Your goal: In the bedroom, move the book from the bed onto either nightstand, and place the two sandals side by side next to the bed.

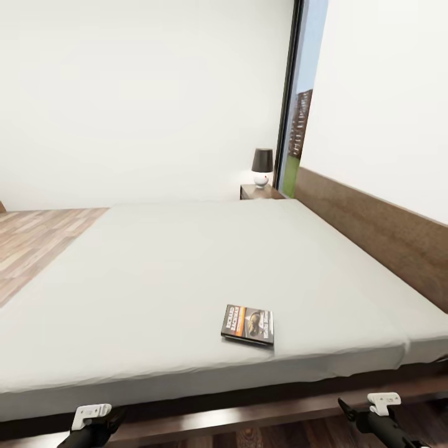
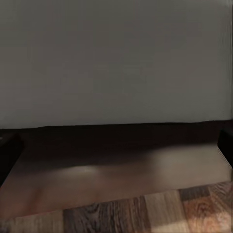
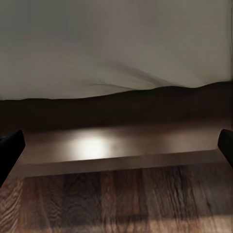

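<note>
The book (image 1: pixel 247 324), dark with an orange band and a pale round picture, lies flat on the off-white mattress of the bed (image 1: pixel 186 261), close to its near edge and right of centre. Low in front of the bed's dark wooden base hang my two grippers. The left gripper (image 1: pixel 93 420) is below the mattress edge, well left of the book. The right gripper (image 1: pixel 364 412) is below and right of it. In the wrist views both grippers (image 2: pixel 116 148) (image 3: pixel 116 148) face the base board, with dark fingers (image 2: pixel 7 155) (image 3: pixel 9 150) wide apart and empty. The nightstand (image 1: pixel 261 191) stands at the bed's far corner.
A black-shaded lamp (image 1: pixel 262 165) stands on the nightstand beside the tall dark-framed window (image 1: pixel 298 99). The long brown headboard (image 1: pixel 379 230) runs along the right side. Wood-plank floor (image 1: pixel 37 242) lies open to the left of the bed and under the grippers (image 3: pixel 116 199).
</note>
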Motion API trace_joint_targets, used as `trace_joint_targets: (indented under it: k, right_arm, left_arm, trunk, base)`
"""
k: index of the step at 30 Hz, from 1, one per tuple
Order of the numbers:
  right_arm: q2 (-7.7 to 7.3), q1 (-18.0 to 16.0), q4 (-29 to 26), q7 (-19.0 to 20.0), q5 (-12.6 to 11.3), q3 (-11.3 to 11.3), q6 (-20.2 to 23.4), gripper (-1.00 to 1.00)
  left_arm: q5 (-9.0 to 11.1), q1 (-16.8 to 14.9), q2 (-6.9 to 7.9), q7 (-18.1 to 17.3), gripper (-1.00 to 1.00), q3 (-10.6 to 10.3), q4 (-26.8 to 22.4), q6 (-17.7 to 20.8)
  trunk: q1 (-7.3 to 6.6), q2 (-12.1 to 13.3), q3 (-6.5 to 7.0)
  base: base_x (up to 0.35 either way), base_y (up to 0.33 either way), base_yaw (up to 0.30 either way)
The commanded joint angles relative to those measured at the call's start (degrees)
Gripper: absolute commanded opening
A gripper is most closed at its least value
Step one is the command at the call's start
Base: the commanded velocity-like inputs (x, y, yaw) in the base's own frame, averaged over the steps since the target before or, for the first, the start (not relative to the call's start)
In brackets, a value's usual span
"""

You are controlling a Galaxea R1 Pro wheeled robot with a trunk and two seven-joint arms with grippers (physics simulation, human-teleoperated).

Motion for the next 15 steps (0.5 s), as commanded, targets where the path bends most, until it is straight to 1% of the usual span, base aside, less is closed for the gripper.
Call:
trace_joint_targets:
  k: [1, 15]
  right_arm:
    - [-0.02, -0.04, 0.07, 0.20, -0.60, 0.48, -0.18, 1.00]
    - [-0.03, -0.04, 0.06, 0.20, -0.58, 0.48, -0.18, 1.00]
  left_arm:
    - [-0.10, -0.05, -0.02, -0.32, 1.00, 0.21, 0.06, -0.18]
    - [-0.10, -0.05, -0.02, -0.32, 1.00, 0.20, 0.06, -0.18]
  trunk:
    - [-0.24, 0.39, 0.13]
    - [-3.31, 6.01, 2.65]
  base:
    - [0.000, 0.000, 0.000]
    - [0.000, 0.000, 0.000]
